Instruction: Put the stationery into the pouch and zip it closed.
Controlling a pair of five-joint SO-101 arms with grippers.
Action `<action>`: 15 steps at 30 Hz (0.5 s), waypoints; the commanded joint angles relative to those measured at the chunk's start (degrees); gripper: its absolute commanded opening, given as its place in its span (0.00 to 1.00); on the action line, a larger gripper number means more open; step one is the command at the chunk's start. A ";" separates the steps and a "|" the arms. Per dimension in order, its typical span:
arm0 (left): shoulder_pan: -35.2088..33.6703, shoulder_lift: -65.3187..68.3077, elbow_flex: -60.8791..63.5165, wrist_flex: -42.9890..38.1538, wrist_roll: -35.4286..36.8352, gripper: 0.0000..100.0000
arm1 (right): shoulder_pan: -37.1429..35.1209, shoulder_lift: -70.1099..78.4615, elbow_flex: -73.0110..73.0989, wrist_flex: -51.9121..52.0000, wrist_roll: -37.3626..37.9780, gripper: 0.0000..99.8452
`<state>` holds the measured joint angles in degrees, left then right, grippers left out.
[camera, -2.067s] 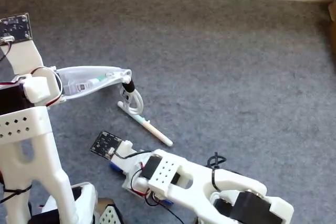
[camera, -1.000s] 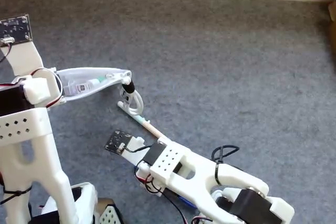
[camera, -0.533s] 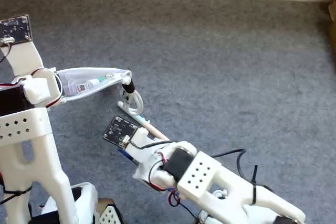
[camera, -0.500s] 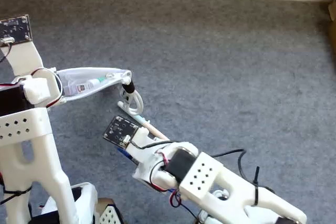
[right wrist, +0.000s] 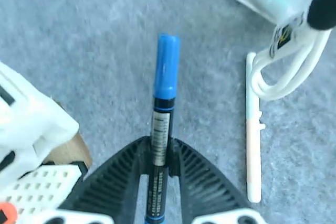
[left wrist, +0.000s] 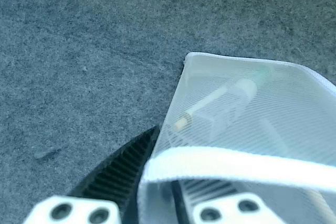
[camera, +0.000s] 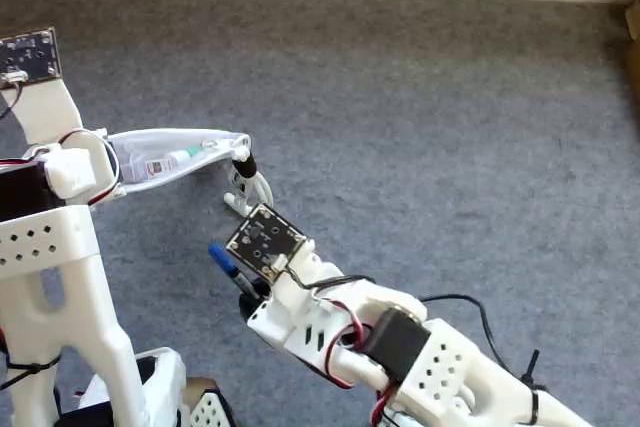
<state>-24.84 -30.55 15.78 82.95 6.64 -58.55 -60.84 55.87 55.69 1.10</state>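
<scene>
The pouch (camera: pixel 170 157), a clear mesh one, hangs level above the carpet (camera: pixel 450 127). One end of it is clenched in the left gripper (left wrist: pixel 160 177), whose black jaws press either side of the mesh just under the white rim band. A white-and-green stick (left wrist: pixel 215 100) lies inside it. I cannot tell whether the zip is open. At the pouch's far end there is a black zip pull (camera: pixel 243 162), and from that a white strap loop (camera: pixel 255 190) droops to the carpet. A white pen (right wrist: pixel 253 150) with a tan middle lies flat on the carpet with one end right at the loop; whether they touch I cannot tell. The blue marker (camera: pixel 222 257) sits near that strap end of the pouch, on the side nearer the arm bases and apart from both pouch and strap. Its blue cap sticks out clear of the jaws and points roughly toward the pouch. The right gripper (right wrist: pixel 158 148) is clamped around the middle of the marker's barrel, with the marker running straight along the gap between the jaws. Beside the marker, away from the pouch's strap, a white arm base (right wrist: pixel 31 124) stands on the carpet.
</scene>
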 commanded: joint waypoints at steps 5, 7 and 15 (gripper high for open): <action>-0.40 0.66 0.31 -1.14 0.44 0.01 | 0.92 -7.87 4.44 -11.56 -1.05 0.01; -0.40 0.66 0.31 -1.14 0.44 0.01 | 0.92 -9.19 5.14 -13.67 -1.05 0.01; -0.40 0.66 0.31 -1.14 0.44 0.01 | 0.92 -11.21 5.41 -19.56 -1.05 0.01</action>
<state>-24.84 -30.55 15.78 82.95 6.64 -58.37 -70.42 61.85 39.52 0.66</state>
